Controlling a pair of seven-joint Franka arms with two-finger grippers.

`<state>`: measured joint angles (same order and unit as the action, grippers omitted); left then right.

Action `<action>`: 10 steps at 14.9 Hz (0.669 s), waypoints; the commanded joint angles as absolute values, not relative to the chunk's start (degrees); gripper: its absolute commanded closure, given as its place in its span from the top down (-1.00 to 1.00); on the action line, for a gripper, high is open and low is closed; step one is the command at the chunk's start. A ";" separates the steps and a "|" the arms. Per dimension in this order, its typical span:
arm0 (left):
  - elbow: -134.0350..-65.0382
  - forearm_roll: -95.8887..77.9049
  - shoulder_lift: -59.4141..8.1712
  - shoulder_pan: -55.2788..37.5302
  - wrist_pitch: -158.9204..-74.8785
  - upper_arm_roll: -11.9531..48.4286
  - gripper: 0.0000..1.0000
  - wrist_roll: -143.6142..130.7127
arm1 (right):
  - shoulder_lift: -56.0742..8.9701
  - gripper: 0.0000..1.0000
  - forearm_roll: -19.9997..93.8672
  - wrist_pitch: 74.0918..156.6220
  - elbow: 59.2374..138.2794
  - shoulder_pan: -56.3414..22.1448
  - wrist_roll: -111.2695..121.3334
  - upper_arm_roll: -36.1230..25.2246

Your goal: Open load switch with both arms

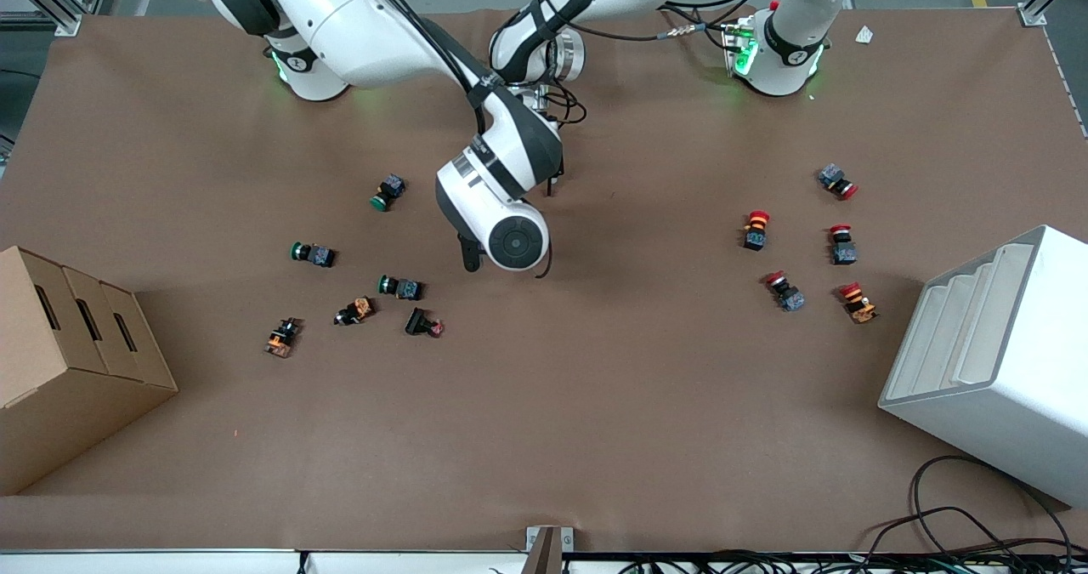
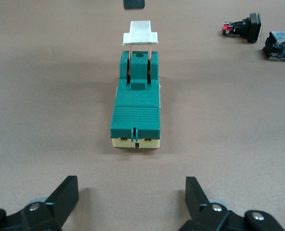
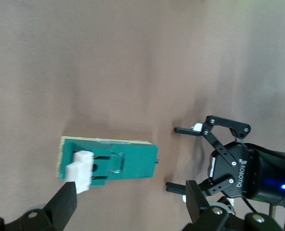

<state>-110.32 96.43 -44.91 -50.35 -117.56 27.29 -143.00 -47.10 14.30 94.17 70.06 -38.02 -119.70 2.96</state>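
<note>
The load switch [image 2: 136, 106] is a dark-green block with a cream base, lying flat on the brown table. Its white lever [image 2: 140, 33] stands at the end away from my left gripper [image 2: 131, 202]. That gripper is open, low over the table, a short way off the switch's cream end. In the right wrist view the load switch [image 3: 128, 161] lies beside my open right gripper [image 3: 131, 207]. The white lever [image 3: 80, 171] is close to one finger [image 3: 65, 204], and the open left gripper [image 3: 172, 157] faces the switch's other end. In the front view the right arm's hand [image 1: 501, 217] hides the switch.
Green and orange push buttons [image 1: 399, 287] are scattered toward the right arm's end, red ones [image 1: 784, 289] toward the left arm's end. A cardboard box [image 1: 68, 361] and a white bin [image 1: 994, 361] stand at the table's two ends. Cables [image 1: 977, 506] lie near the front edge.
</note>
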 commanded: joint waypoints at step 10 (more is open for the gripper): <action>-108.63 96.86 -48.08 -51.33 -118.74 27.25 0.97 -143.70 | -49.66 1.00 12.74 98.35 70.58 -37.70 -117.42 3.43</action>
<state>-110.26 96.43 -44.98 -50.43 -117.40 27.28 -143.00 -49.98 13.46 98.41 70.33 -37.36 -117.60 3.02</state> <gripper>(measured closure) 0.018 0.000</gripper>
